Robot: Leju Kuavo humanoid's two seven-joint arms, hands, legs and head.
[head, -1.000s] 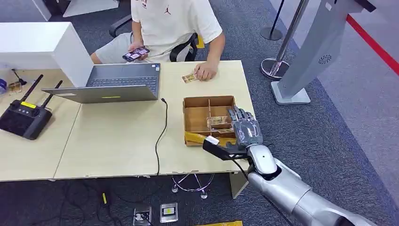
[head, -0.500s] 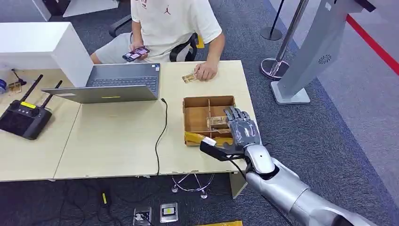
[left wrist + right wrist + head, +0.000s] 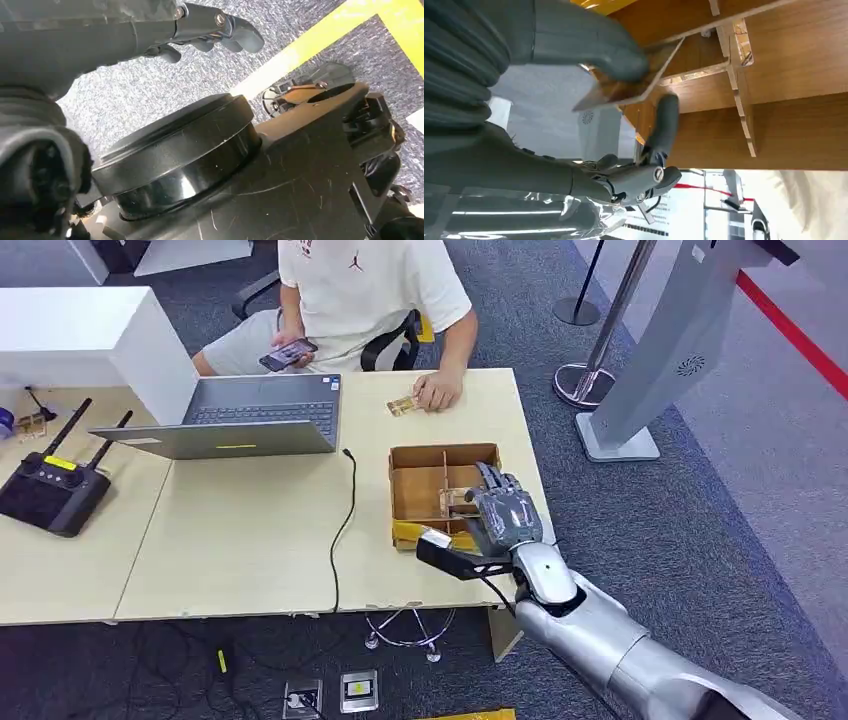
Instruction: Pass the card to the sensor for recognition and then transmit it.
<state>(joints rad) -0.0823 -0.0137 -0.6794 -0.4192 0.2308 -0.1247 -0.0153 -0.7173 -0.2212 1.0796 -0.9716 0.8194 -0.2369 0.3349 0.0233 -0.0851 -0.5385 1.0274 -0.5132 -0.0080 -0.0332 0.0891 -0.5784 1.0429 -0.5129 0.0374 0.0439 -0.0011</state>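
Note:
A brown cardboard box [image 3: 415,492] with dividers stands near the table's right edge. My right hand [image 3: 505,515] reaches into its right compartment. The right wrist view shows the thumb and a finger pinching a tan card [image 3: 624,87] over the box's wooden floor [image 3: 794,65]. In the head view a bit of the card [image 3: 456,500] shows beside the fingers. A second card [image 3: 402,405] lies at the table's far edge under a person's hand [image 3: 437,390]. My left hand [image 3: 150,30] hangs over grey carpet, fingers apart and holding nothing.
A person sits behind the table [image 3: 250,530] with a phone [image 3: 288,354]. An open laptop [image 3: 240,418] with a black cable [image 3: 340,530] is on the left, a black remote controller [image 3: 52,490] farther left. A grey kiosk [image 3: 660,350] and stanchions stand to the right.
My right hand has moved left and forward, deeper into the box's right compartment and over the card.

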